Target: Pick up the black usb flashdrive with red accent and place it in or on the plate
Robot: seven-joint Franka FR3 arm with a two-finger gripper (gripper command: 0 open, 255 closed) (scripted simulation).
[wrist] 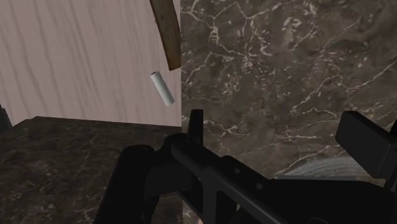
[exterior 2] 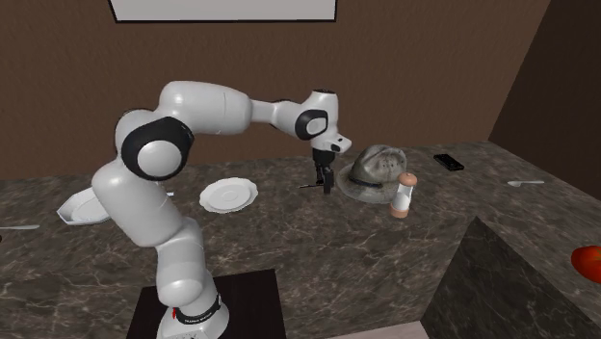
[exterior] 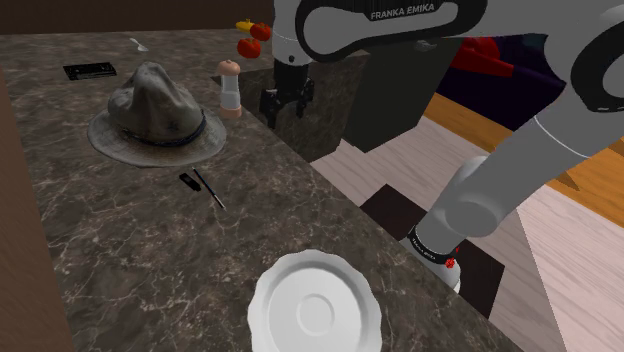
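Gripper (exterior: 288, 100) hanging near the counter's edge, fingers spread apart, pinching nothing, at 3 o'clock of a shaker (exterior: 231, 88). Arm arching up from the stand, forearm running level, hand pointing down. Black flashdrive (exterior: 187, 180) lying on the dark marbled counter (exterior: 120, 260), at 5 o'clock of a grey hat (exterior: 155, 115), well apart from the gripper. White plate (exterior: 315, 308) sitting at 5 o'clock of the drive. Pale wood floor (exterior: 400, 160) showing beyond.

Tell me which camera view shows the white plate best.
The shoulder view. The plate lies near the camera and is seen from above, so its scalloped rim and centre ring are plain, though the picture's lower edge clips it. The second exterior view shows it whole, but farther off and at a shallow angle.
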